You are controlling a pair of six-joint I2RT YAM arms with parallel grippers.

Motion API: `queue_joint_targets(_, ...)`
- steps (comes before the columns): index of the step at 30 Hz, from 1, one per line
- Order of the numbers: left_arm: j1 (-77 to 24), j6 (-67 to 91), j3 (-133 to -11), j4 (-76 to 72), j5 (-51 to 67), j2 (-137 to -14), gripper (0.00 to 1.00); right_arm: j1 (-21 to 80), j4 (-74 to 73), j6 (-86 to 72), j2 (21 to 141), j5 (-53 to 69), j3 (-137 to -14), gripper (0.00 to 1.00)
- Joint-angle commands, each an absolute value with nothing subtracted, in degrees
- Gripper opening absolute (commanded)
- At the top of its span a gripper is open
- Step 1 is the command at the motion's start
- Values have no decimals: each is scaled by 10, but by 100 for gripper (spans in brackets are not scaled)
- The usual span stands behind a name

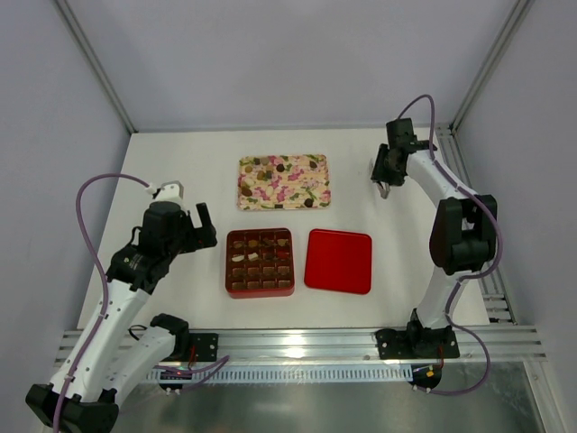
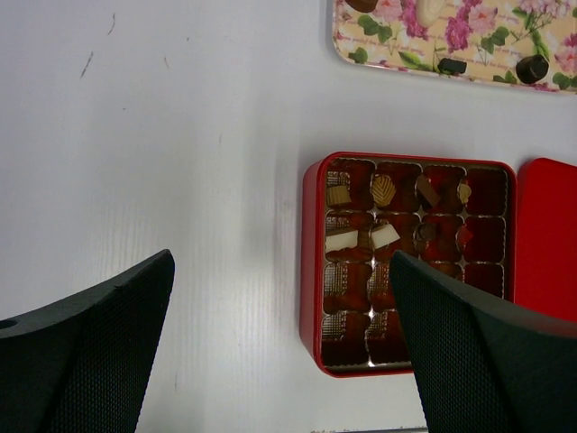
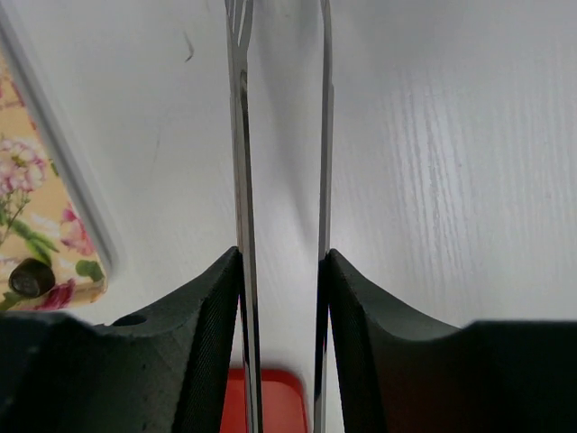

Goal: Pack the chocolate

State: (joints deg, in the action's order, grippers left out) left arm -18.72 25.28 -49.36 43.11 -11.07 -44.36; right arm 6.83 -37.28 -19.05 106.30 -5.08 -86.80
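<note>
We see left fingers (image 1: 200, 224) wide open, empty, box (image 2: 311, 271) just right of them, some chocolate (image 2: 383, 188) inside; right fingers (image 1: 385, 173) clamp tweezers (image 3: 242, 180), likely for picking pieces off tray (image 1: 284, 191) left of them

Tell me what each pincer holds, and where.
The right pincer clamps metal tongs, fingers pressing the outsides of both blades; the left pincer is open and empty.

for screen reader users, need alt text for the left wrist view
An open red box holds a few chocolates in its upper cells, seen beyond the black fingers of the open left gripper. Its red lid lies right; a floral tray sits above.
</note>
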Motion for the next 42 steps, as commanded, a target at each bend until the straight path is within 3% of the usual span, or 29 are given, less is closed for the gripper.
queue_joint_targets(1,-185,255,-497,417,-102,-438,100,47,-361,-173,1091,-69,-896,44)
queue_joint_targets(15,-186,254,-496,416,-97,-438,100,8,-427,-154,1204,-33,-947,62)
queue_joint_targets(23,-185,251,-495,415,-91,-438,100,8,-431,-153,1204,-38,-940,81)
queue_joint_targets(27,-186,251,-496,414,-91,-438,100,8,-433,-158,1180,-40,-940,85)
queue_joint_targets(34,-185,257,-502,417,-93,-432,100,8,-429,-179,1085,-19,-907,86)
queue_joint_targets(42,-186,288,-510,389,5,-463,100,20,-360,-203,852,30,-641,75)
